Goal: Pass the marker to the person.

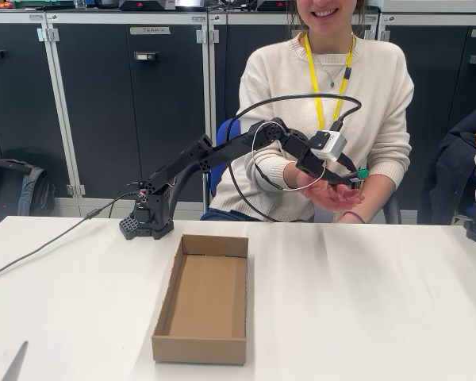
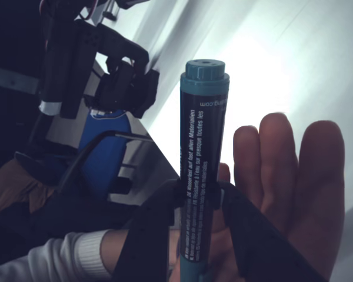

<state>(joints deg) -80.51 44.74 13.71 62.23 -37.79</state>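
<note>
In the wrist view my gripper (image 2: 197,198) is shut on the marker (image 2: 201,141), a dark barrel with white print and a green end pointing up. In the fixed view the black arm reaches right, past the table's far edge. The gripper (image 1: 350,178) holds the marker there, and its green tip (image 1: 362,173) pokes out to the right. The person (image 1: 325,87), in a cream sweater with a yellow lanyard, sits behind the table. Her open hand (image 1: 334,195) lies palm up just under the gripper. Her palm and fingers (image 2: 282,182) show right behind the marker.
An open cardboard box (image 1: 202,298) lies on the white table (image 1: 365,302) in front of the arm's base (image 1: 147,221). A grey cable (image 1: 40,250) runs left from the base. Dark cabinets (image 1: 127,103) stand behind, with a backpack (image 1: 12,186) at the left.
</note>
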